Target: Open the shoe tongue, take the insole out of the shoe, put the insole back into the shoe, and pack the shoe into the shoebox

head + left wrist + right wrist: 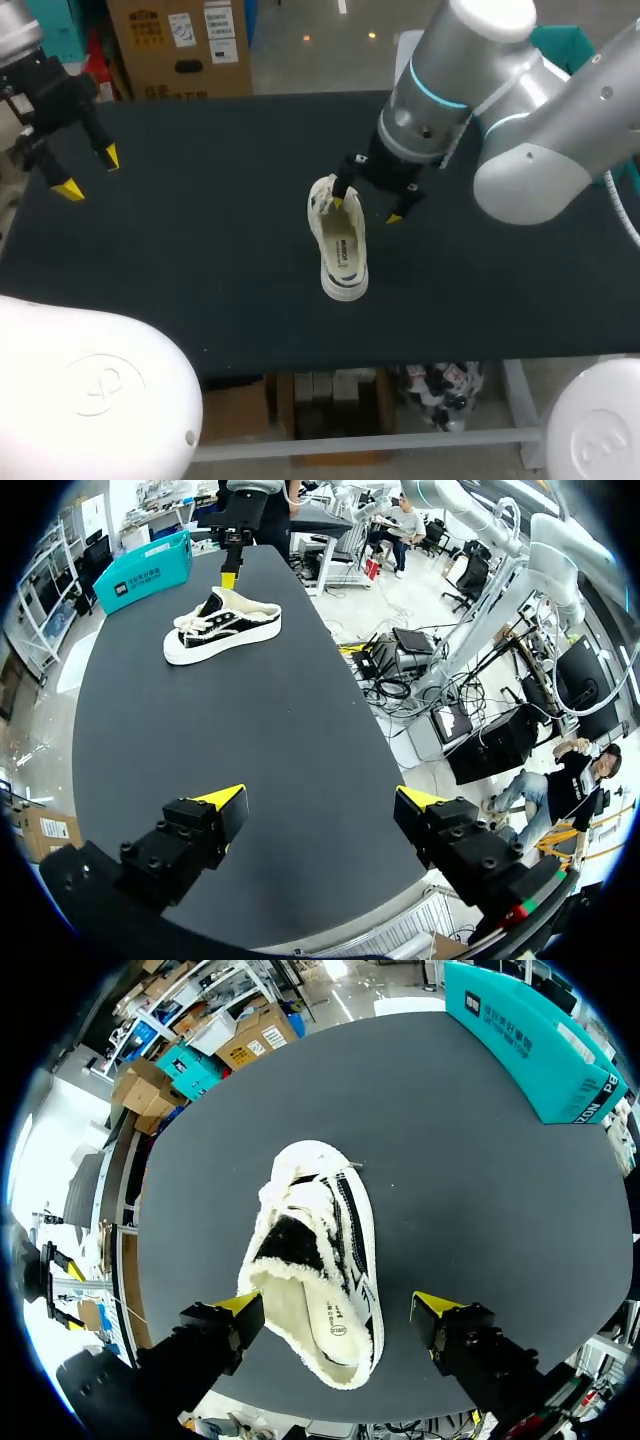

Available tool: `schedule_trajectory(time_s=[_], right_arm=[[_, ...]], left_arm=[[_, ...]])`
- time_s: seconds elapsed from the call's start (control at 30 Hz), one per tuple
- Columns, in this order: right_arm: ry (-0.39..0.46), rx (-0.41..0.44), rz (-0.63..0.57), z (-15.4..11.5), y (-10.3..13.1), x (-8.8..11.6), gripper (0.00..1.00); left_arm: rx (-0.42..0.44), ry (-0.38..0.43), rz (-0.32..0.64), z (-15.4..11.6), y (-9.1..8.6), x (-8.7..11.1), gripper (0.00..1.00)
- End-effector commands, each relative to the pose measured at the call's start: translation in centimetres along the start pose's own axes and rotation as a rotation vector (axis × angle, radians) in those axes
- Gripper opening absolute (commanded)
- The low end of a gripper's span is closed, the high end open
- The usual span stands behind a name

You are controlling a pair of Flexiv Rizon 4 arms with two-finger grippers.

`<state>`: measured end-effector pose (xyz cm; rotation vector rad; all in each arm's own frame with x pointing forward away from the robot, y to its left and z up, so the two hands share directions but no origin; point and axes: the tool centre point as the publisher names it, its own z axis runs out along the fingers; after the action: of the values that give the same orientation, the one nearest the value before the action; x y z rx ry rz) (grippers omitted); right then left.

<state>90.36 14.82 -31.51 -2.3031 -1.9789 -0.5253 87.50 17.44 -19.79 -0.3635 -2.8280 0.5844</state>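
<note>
Above the shoe (315, 1250), over its heel opening, the right gripper (337, 1307) hangs with fingers apart. Toe points straight ahead of it. Well away from the shoe, the left gripper (89, 172) is also spread.

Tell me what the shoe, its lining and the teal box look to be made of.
Shoe: white upper with black stripes, matte, likely canvas or synthetic leather; the sole looks like smooth rubber.
Lining: cream, fluffy fleece or faux fur, shown by the fuzzy edge round the opening.
Teal box: flat, stiff panels with sharp edges, probably printed cardboard.
</note>
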Motion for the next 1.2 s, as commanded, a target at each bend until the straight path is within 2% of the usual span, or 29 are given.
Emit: schedule_trajectory(time_s=[0.03, 0.27, 0.47, 0.7, 0.73, 0.77, 0.83, 0.87, 1.0, 1.2], right_arm=[[-0.018, -0.362, 0.016, 1.0, 0.1, -0.3, 1.00], [-0.085, -0.365, 0.044, 1.6, 0.7, -1.4, 1.00], [-0.120, -0.345, 0.036, 3.4, 0.6, -1.4, 1.00], [-0.119, -0.310, 0.025, 4.6, 0.2, -2.0, 0.99], [-0.118, -0.308, 0.026, 4.8, 0.2, -2.0, 0.95], [-0.122, -0.304, 0.027, 5.1, 0.2, -2.1, 0.87], [-0.119, -0.298, 0.023, 5.4, 0.2, -2.0, 0.49], [-0.123, -0.294, 0.018, 5.5, 0.2, -1.9, 0.42], [-0.133, -0.293, 0.007, 5.6, 0.1, -1.7, 0.00], [-0.135, -0.288, -0.019, 5.7, -0.3, -1.5, 0.00]], left_arm=[[-0.005, 0.027, -0.001, 0.2, -0.5, -0.6, 1.00], [-0.006, 0.036, 0.012, 0.8, -1.6, -1.1, 1.00], [-0.022, 0.043, -0.003, 0.6, -1.6, -1.3, 1.00], [-0.032, 0.048, -0.020, 0.4, -1.3, -1.6, 1.00], [-0.033, 0.051, -0.022, 0.5, -1.3, -1.7, 1.00], [-0.035, 0.055, -0.024, 0.6, -1.3, -1.8, 1.00], [-0.036, 0.058, -0.025, 0.7, -1.4, -1.9, 1.00], [-0.036, 0.060, -0.025, 0.8, -1.4, -2.0, 1.00], [-0.036, 0.066, -0.023, 1.0, -1.5, -2.3, 1.00], [-0.036, 0.074, -0.024, 1.2, -1.5, -2.5, 1.00]])
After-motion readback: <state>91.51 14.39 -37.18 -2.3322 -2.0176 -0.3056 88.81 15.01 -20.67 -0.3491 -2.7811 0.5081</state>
